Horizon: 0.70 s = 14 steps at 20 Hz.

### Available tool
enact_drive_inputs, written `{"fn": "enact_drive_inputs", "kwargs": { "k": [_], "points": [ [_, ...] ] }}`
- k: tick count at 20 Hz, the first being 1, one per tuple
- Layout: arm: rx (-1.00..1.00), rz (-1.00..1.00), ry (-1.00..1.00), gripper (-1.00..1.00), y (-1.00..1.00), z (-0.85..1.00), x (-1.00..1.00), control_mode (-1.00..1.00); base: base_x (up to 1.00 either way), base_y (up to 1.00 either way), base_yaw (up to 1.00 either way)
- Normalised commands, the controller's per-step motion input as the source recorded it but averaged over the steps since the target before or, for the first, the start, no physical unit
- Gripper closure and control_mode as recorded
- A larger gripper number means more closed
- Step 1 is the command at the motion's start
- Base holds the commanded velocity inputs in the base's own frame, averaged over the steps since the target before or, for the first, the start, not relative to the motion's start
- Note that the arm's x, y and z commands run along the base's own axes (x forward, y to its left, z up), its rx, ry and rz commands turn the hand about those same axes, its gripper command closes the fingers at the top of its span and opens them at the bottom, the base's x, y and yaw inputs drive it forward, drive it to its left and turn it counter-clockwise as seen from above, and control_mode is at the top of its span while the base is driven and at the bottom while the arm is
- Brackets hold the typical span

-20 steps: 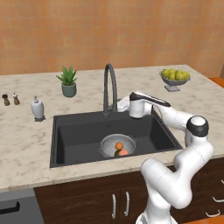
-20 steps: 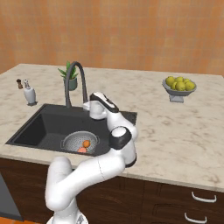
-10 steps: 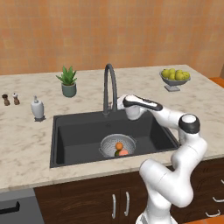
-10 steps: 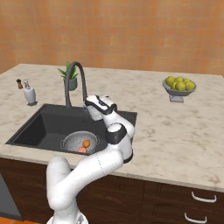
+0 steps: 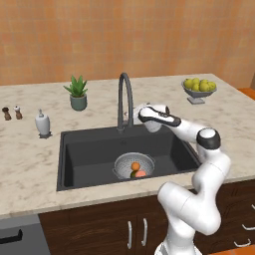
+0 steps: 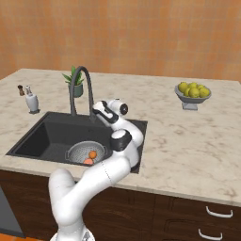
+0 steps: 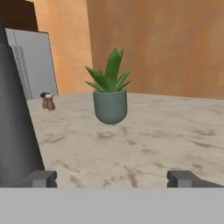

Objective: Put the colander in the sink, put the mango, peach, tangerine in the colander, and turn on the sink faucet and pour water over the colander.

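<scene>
Silver-grey perforated metal colander (image 5: 133, 166) sits in matte black sink (image 5: 89, 154) below faucet spout, holding orange tangerine (image 5: 135, 166) and pinkish peach (image 5: 141, 174). Two-finger gripper (image 5: 136, 113), jaws spread, empty, just right of dark gooseneck faucet (image 5: 125, 102) base; likely lining up on handle.

Glossy white rounded arm segments (image 5: 191, 209) with dark grey joint caps; the hand looks dark-trimmed, seemingly black-banded.

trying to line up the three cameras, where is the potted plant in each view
Left base view: potted plant upper left, on the counter behind the sink, left of the sink faucet.
Right base view: upper left, just behind the faucet's arch.
Hand view: centre, straight ahead on the counter.
Shared landmark: the faucet, the dark shape at the hand view's left edge.
</scene>
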Motion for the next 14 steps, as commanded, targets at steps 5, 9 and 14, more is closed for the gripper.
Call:
{"fn": "enact_drive_inputs", "kwargs": {
  "k": [5, 9, 14],
  "points": [
    [0.00, 0.00, 0.00, -1.00, 0.03, -0.38, 0.21, -1.00, 0.00, 0.00, 0.00],
    [0.00, 0.00, 0.00, -1.00, 0.00, -0.47, 0.23, -1.00, 0.00, 0.00, 0.00],
    [0.00, 0.00, 0.00, -1.00, 0.02, -0.62, 0.04, -1.00, 0.00, 0.00, 0.00]
  ]
}}
